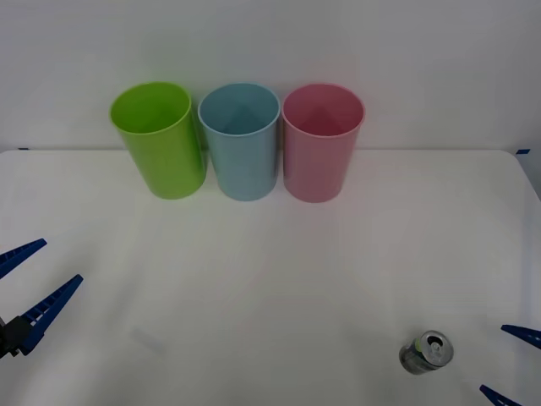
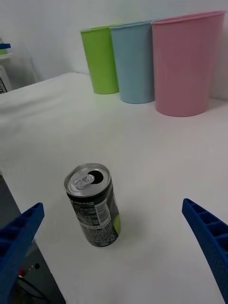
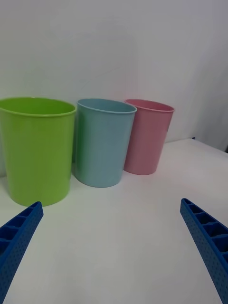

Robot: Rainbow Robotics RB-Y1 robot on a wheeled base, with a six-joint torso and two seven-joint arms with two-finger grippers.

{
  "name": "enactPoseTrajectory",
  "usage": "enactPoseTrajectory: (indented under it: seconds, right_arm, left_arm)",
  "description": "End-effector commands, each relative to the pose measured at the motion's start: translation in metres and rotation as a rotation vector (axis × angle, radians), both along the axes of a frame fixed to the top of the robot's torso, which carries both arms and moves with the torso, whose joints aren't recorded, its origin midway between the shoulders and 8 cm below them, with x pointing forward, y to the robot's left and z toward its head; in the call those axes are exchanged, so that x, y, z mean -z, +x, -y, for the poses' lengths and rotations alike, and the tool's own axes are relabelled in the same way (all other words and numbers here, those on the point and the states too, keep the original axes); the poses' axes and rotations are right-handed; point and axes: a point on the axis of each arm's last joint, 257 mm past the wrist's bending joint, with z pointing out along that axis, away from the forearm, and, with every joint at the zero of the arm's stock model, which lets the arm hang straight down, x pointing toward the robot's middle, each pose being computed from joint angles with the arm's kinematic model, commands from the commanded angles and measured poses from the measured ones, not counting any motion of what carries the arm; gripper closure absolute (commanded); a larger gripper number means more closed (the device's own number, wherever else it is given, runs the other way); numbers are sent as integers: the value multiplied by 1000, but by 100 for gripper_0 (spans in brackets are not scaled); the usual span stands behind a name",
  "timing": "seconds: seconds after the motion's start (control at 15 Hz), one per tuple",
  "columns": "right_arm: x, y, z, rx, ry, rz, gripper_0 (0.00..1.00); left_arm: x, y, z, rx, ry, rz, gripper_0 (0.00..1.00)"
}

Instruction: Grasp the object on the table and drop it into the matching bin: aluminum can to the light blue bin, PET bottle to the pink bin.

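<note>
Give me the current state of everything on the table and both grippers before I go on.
Small silver-grey metal drink can: upright, tab opened, on the white table, ungrasped.
Tall light blue plastic bin: upright, middle of row.
Tall pink plastic bin: upright, robot's right of blue.
Tall lime green plastic bin: upright, robot's left of blue.
Right gripper: open, beside the can.
Left gripper: open, holding nothing.

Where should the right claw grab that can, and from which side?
Grip the aluminum can around its mid-body, from its right side, where the open right claw already sits. It stands upright, so its round sides suit a level pinch.
</note>
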Motion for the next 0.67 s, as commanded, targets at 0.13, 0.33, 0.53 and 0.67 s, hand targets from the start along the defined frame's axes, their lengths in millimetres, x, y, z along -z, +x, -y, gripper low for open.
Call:
enactPoseTrajectory:
  seconds: [0.13, 0.33, 0.53, 0.67]
  right_arm:
    - [20, -4, -5, -12, -3, -31, 0]
    - [39, -7, -13, -22, 2, -61, 0]
    - [51, -6, -21, -27, 7, -69, 0]
    - [58, -1, -27, -23, 4, -57, 0]
  left_arm:
    - [0, 0, 0, 0, 0, 0, 0]
    - [0, 0, 0, 0, 0, 0, 0]
    - [0, 0, 0, 0, 0, 0, 0]
    - [0, 0, 0, 0, 0, 0, 0]
